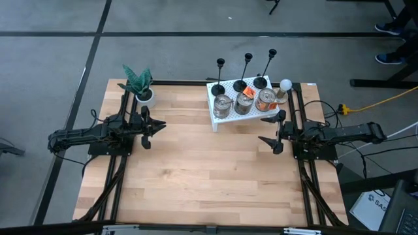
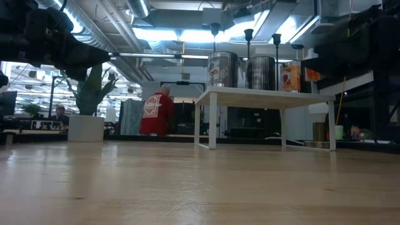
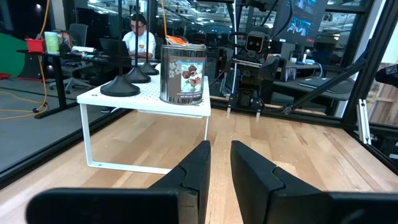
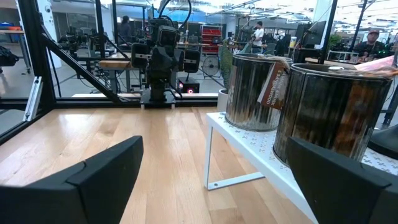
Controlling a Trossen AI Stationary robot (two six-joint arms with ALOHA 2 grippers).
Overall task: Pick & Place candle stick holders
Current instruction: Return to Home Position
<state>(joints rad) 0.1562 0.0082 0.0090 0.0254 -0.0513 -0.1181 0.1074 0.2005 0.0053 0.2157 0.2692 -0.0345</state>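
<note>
the wooden table (image 1: 209, 176) fills most of the high view, with dark rails running down both of its sides. the left arm (image 1: 85, 137) lies low along the table's left side and the right arm (image 1: 339, 134) along its right side, each pointing in toward the middle, well apart from one another. the left gripper (image 1: 159, 126) hangs over bare wood near the potted plant (image 1: 140, 85). its fingers (image 3: 193, 174) are drawn close, with only a narrow slit between them, and they hold nothing. the right gripper (image 1: 274, 129) sits just in front of the shelf's right end, its fingers (image 4: 93, 180) spread wide, with nothing between them.

the white perforated shelf (image 1: 219, 121) stands on thin legs at the far middle of the table, slightly turned. three metal tins (image 1: 243, 102) stand in a row along its near edge, the rightmost with an orange label. behind them, along the shelf's far edge, stand the three candle stick holders (image 1: 240, 85), upright on round bases and side by side. in the low view their cup tops (image 2: 249, 32) show above the tins. a small white ball (image 1: 285, 84) sits by the shelf's far right corner. beyond the table, a person (image 2: 156, 112) in a red top is seen from behind.
</note>
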